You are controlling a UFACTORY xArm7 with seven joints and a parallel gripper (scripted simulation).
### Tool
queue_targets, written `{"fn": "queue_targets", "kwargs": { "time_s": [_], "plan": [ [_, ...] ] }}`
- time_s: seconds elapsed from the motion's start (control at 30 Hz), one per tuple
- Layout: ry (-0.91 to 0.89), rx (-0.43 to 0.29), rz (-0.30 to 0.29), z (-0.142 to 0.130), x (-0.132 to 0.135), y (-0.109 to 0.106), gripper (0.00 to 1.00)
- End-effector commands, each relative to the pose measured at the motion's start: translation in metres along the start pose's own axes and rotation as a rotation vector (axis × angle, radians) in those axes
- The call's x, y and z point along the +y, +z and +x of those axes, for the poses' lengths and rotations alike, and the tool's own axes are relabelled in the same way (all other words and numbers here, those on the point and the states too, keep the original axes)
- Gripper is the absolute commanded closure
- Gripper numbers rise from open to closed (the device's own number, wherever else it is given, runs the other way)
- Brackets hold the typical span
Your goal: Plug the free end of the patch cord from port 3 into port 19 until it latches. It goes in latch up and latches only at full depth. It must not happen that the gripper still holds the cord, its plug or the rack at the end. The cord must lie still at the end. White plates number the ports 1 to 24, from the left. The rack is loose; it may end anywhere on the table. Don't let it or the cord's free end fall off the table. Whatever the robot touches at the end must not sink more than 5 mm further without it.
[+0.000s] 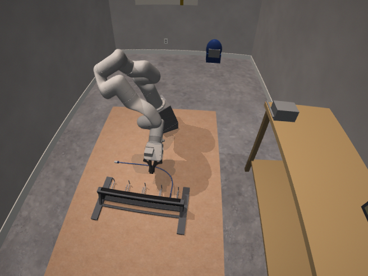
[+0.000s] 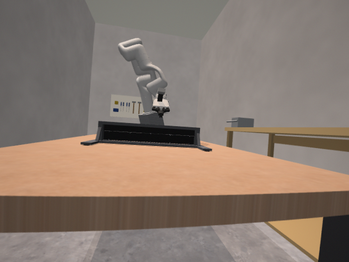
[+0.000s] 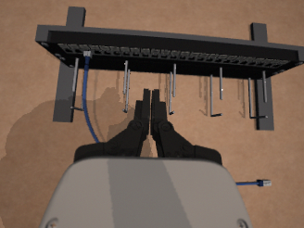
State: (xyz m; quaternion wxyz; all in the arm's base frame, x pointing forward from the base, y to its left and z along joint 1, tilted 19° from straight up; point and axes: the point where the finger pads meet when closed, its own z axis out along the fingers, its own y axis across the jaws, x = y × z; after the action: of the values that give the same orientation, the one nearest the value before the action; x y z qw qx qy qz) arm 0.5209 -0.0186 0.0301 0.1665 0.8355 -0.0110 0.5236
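The black patch-panel rack stands on the wooden table, with its ports facing toward the arm's base. The blue patch cord is plugged in near one end of the rack. It curves back over the table and passes under the gripper. Its free plug lies flat on the table, away from the rack. My gripper is shut and holds nothing. It hangs above the table in front of the rack, above the cord's middle stretch.
Several thin metal cable bars stick out in front of the rack. The arm's dark base block sits at the table's far end. A wooden bench with a grey box stands to the right, off the table.
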Motion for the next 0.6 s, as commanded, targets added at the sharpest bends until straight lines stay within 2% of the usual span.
{"fn": "queue_targets", "kwargs": {
  "time_s": [0.0,0.2,0.57],
  "plan": [
    [0.004,0.004,0.000,0.004,0.000,-0.028,1.00],
    [0.004,0.004,0.000,0.004,0.000,-0.058,1.00],
    [0.004,0.004,0.000,0.004,0.002,-0.061,1.00]
  ]
}}
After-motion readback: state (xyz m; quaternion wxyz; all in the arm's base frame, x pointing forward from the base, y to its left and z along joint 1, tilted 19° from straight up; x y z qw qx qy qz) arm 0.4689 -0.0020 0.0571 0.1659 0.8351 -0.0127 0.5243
